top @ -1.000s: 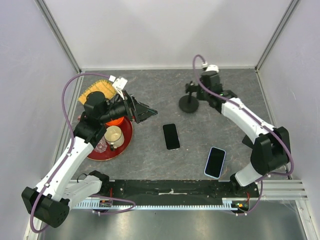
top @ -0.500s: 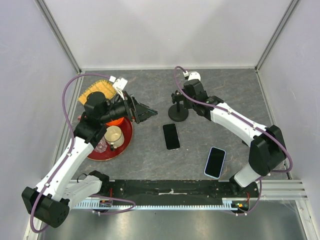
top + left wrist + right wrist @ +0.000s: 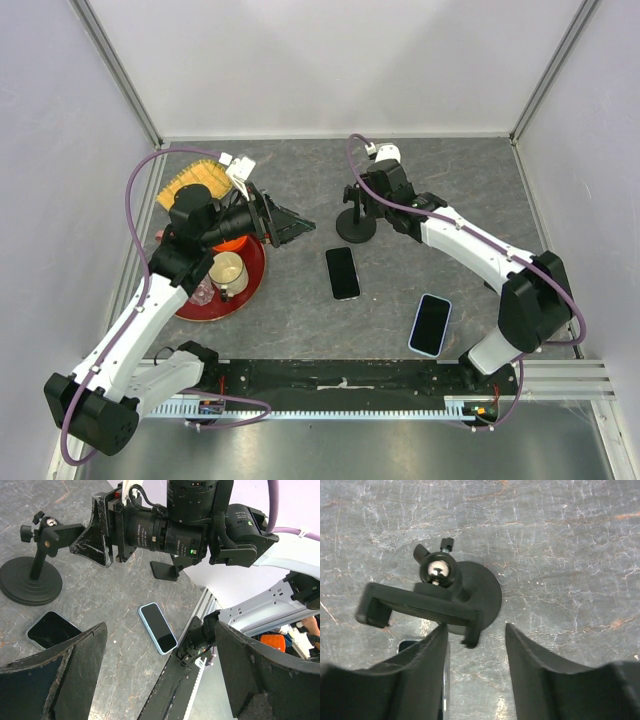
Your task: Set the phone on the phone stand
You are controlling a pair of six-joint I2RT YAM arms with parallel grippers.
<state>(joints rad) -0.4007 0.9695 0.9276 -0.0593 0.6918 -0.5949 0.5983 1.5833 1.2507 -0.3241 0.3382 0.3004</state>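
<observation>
The black phone stand (image 3: 356, 222) has a round base and a clamp cradle on a ball joint, and stands upright at the table's middle back. It also shows in the right wrist view (image 3: 470, 592) and the left wrist view (image 3: 31, 577). My right gripper (image 3: 362, 192) is open right above it, and the cradle's end (image 3: 470, 632) lies between its fingertips. A black phone (image 3: 342, 272) lies flat in front of the stand. A blue-edged phone (image 3: 430, 324) lies near the front right. My left gripper (image 3: 292, 223) is open and empty, held above the table left of the stand.
A red tray (image 3: 250, 285) with a cup (image 3: 227, 270) sits at the left, with a yellow brush (image 3: 195, 180) behind it. A small black wedge-shaped object (image 3: 165, 570) sits by the right arm. A black rail (image 3: 340, 378) runs along the front edge.
Between the two earlier frames my right gripper moved left and nearer, and the stand moved with it. Since half a second ago almost nothing has moved. The left arm is still.
</observation>
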